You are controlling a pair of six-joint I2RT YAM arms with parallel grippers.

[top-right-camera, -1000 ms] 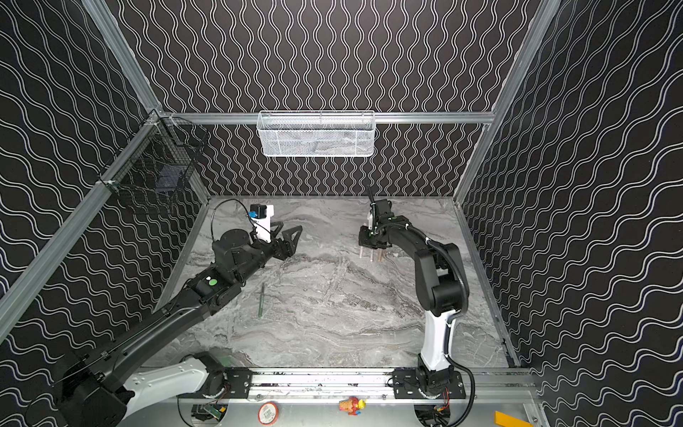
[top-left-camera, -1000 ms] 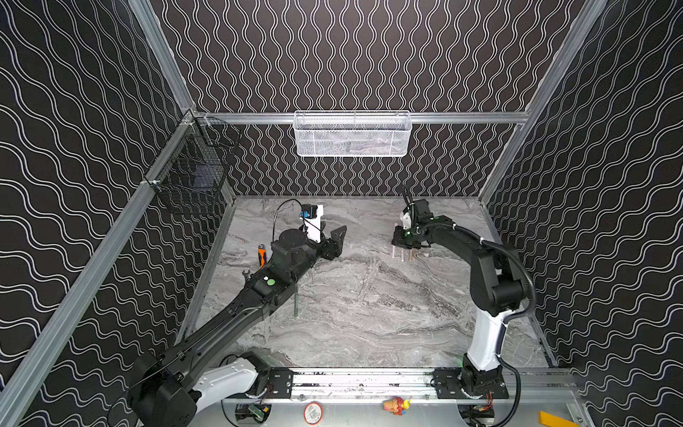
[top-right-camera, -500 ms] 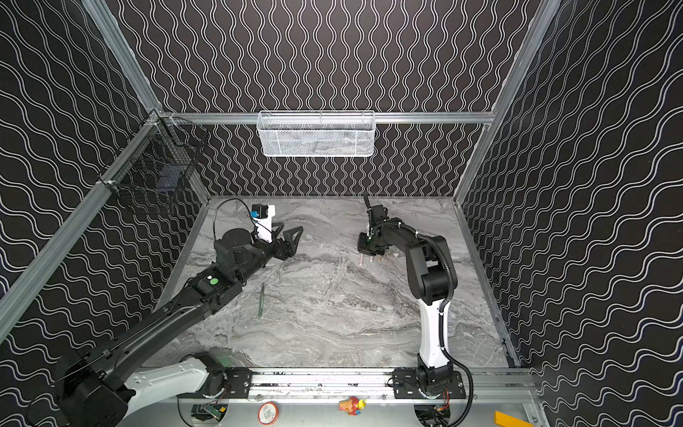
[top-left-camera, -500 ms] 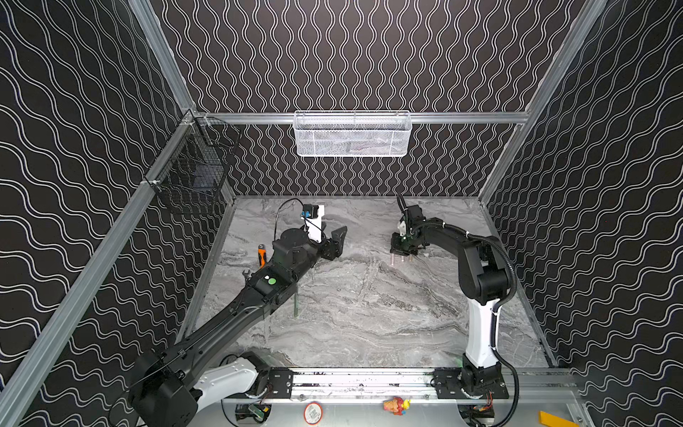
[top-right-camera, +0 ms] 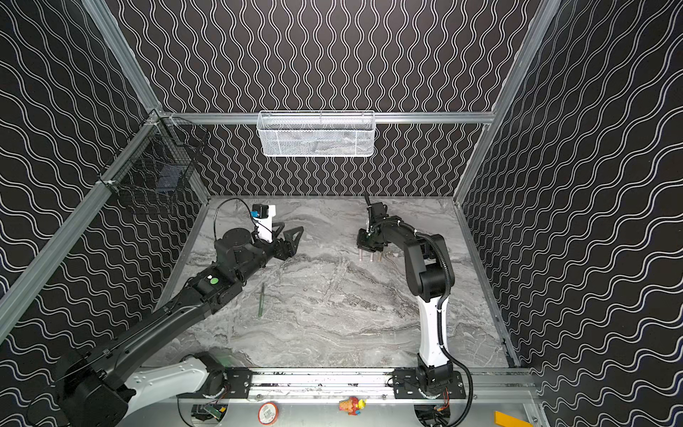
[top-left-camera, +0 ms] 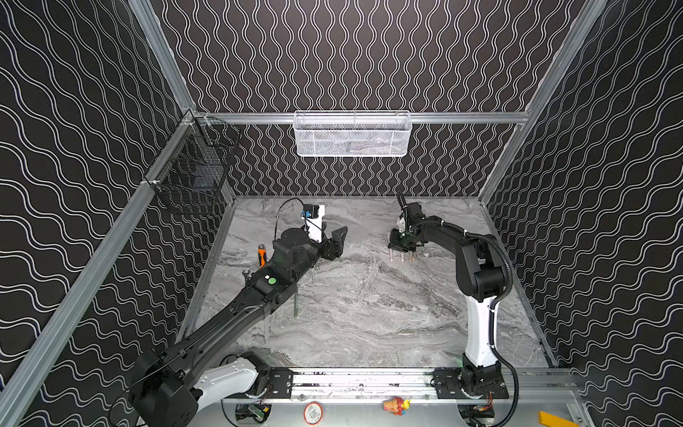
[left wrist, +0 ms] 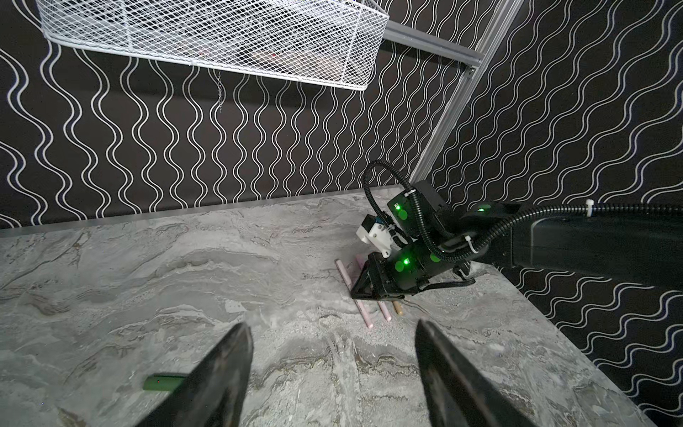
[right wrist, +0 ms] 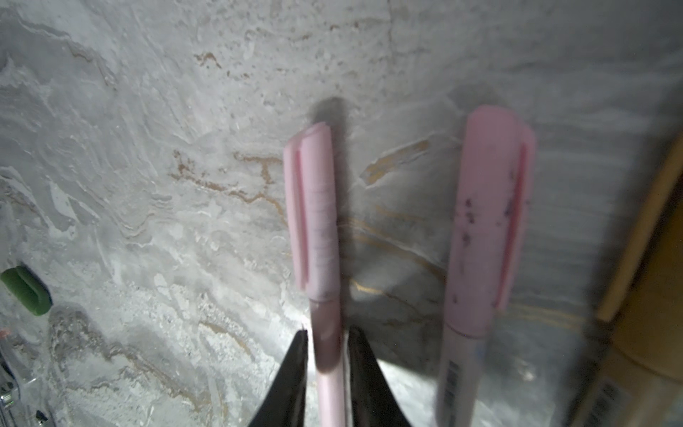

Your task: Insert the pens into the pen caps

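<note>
— Pink plastic: is that what the right gripper (right wrist: 328, 329) has reached?

— Yes. Its two black fingers (right wrist: 292, 373) flank the barrel of a pale pink stick pen (right wrist: 325, 355) lying flat on the grey marbled tabletop (right wrist: 148, 148). The gap between them is barely wider than the barrel. I cannot tell whether they pinch it or merely stand beside it.

— Is that pen capped?

— It wears a pale pink tube cap (right wrist: 314, 210). A second pale pink pen (right wrist: 462, 362) lies just beside it, parallel, under a matching pink cap (right wrist: 488, 222). A tan pen (right wrist: 646, 295) lies on that one's far side, blurred.

— And the left gripper (left wrist: 331, 327)?

— Spread wide, holding nothing, raised over the tabletop. A dark green stubby cap (left wrist: 162, 382) lies on its own near it. The slim dark green pen (top-right-camera: 261, 301) lies well apart from the pink pair, beside the left arm (top-right-camera: 177, 318).
</note>
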